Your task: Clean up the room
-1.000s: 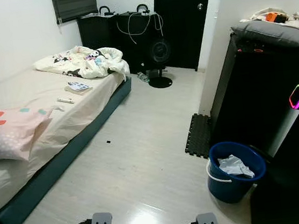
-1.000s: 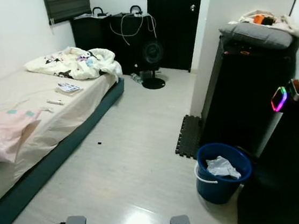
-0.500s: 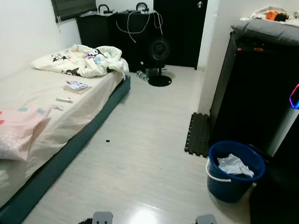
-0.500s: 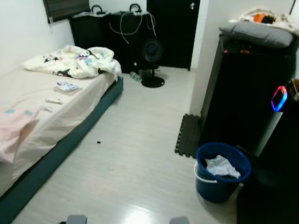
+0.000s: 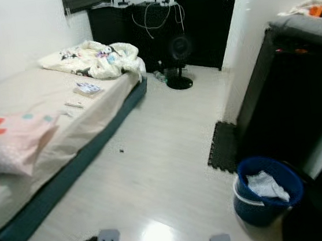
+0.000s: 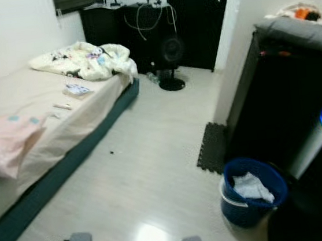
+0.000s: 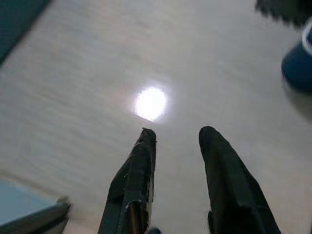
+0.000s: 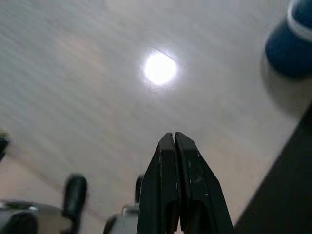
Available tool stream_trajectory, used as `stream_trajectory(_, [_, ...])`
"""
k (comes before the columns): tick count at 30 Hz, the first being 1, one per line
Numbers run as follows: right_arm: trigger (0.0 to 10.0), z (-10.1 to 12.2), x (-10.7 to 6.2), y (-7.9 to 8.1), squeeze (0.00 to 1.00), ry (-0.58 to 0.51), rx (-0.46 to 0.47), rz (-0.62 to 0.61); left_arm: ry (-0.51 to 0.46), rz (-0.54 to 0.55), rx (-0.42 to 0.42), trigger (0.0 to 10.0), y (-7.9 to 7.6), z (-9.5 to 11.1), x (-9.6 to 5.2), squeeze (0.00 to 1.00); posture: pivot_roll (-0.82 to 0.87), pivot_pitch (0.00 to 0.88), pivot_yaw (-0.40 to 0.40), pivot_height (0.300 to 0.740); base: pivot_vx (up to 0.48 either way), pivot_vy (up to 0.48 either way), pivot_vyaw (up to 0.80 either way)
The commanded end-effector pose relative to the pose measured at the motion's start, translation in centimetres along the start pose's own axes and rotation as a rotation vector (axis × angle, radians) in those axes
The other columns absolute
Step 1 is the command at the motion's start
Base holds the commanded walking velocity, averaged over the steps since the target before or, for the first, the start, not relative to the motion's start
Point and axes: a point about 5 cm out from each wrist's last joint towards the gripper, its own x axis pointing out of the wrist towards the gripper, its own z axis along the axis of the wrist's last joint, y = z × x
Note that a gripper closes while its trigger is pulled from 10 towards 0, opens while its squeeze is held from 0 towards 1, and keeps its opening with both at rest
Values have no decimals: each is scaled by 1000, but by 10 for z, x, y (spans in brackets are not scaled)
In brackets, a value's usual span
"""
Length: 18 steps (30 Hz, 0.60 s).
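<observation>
A low bed (image 5: 49, 162) with a beige sheet runs along the left wall. On it lie a pink patterned pillow (image 5: 6, 141), a crumpled printed blanket (image 5: 93, 58), a small booklet (image 5: 87, 88) and a white stick-like item (image 5: 74, 105). A tiny dark scrap (image 5: 121, 150) lies on the pale floor beside the bed. A blue bucket (image 5: 268, 191) holding crumpled white stuff stands at the right. My left gripper (image 7: 178, 134) hangs open over bare floor. My right gripper (image 8: 174, 137) hangs shut over the floor with nothing in it.
A black cabinet (image 5: 287, 100) with a grey cushion on top fills the right side, with a black foam mat (image 5: 222, 147) at its foot. A floor fan (image 5: 178, 60), a plastic bottle (image 5: 159, 76) and black luggage (image 5: 132, 25) stand by the dark door at the far end.
The whole picture has shifted and blurred, so the camera has moved, seemingly turning left. Nothing in the room has moved.
</observation>
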Motion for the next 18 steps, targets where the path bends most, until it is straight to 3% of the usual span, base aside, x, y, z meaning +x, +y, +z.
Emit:
stream_trajectory(1, [10000, -9, -2, 8, 0, 29, 12, 17, 48, 25, -5, 10000, 9, -13, -4, 0, 20, 14, 32, 740, 262, 0, 0])
stream_trajectory(18, [10000, -5, -1, 8, 0, 23, 21, 9, 41, 23, -7, 10000, 9, -7, -2, 0, 23, 6, 36, 740, 261, 0, 0])
